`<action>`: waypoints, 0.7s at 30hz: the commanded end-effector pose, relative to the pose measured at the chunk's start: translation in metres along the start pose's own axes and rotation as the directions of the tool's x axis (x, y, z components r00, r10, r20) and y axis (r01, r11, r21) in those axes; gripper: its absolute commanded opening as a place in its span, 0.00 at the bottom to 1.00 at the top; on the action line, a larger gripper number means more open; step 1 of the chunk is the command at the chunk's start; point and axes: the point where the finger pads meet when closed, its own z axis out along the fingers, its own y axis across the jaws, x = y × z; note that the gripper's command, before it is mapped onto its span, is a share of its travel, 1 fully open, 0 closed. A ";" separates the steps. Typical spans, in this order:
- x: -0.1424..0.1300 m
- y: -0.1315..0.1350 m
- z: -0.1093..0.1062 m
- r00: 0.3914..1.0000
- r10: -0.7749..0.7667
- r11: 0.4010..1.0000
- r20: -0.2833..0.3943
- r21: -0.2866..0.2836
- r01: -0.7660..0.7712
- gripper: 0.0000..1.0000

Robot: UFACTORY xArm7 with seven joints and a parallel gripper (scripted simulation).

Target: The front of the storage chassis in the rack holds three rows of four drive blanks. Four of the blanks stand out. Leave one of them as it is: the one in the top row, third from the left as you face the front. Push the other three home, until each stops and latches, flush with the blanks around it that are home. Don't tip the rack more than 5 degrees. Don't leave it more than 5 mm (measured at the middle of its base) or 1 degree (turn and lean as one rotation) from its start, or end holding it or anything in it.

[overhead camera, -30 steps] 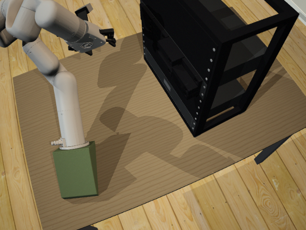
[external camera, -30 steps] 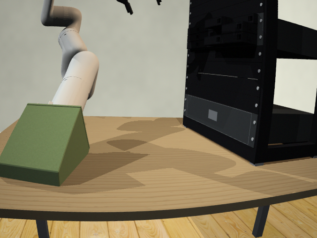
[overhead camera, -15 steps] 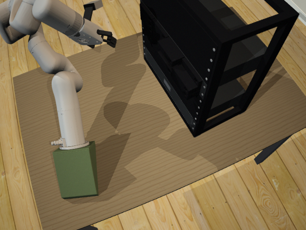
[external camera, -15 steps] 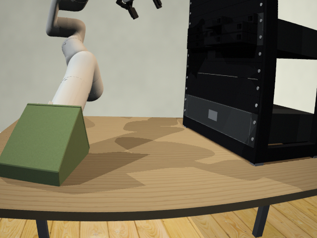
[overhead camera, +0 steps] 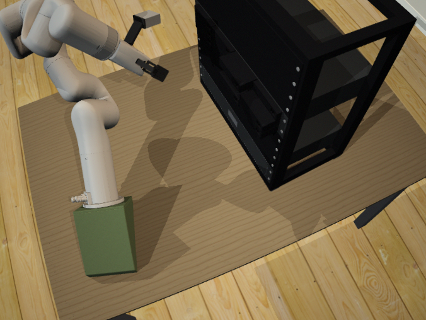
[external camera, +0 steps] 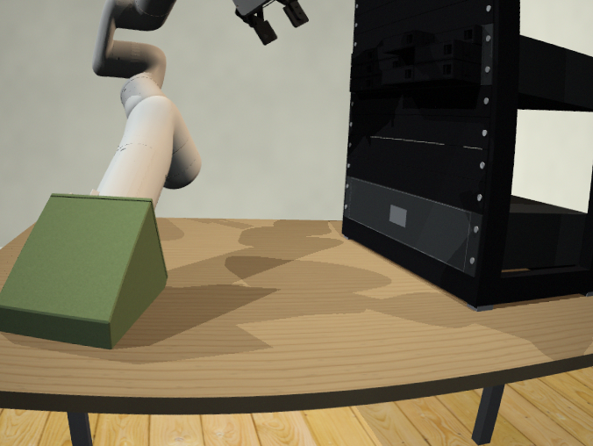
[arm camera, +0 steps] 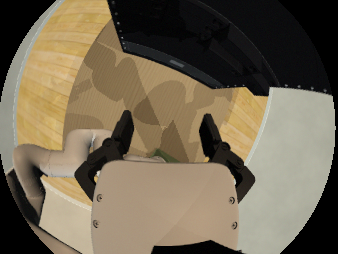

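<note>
The black rack (overhead camera: 358, 41) (external camera: 503, 158) stands on the right half of the table. The storage chassis (overhead camera: 227, 58) (external camera: 421, 54) sits high in its front. Two dark blanks (overhead camera: 238, 70) (overhead camera: 264, 113) plainly stand out of that front in the top view; the others are too dark to tell apart. My gripper (overhead camera: 160, 72) (external camera: 280, 24) (arm camera: 167, 120) is open and empty. It hangs in the air to the left of the rack front, at about chassis height and well apart from it. In the wrist view the rack front (arm camera: 186, 25) lies beyond the fingertips.
The arm stands on a green block (overhead camera: 106, 237) (external camera: 81, 263) at the front left of the wooden table (overhead camera: 213, 220) (external camera: 335, 345). A grey panel with a pale label (overhead camera: 231, 120) (external camera: 397, 215) closes the rack's lower front.
</note>
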 end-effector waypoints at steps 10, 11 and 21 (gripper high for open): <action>-0.021 0.033 0.014 0.910 0.404 0.913 -0.098 -0.021 -0.408 1.00; -0.023 0.035 0.015 0.895 0.432 0.900 -0.107 -0.016 -0.436 1.00; -0.043 0.057 0.021 0.730 0.656 0.750 -0.191 0.052 -0.660 1.00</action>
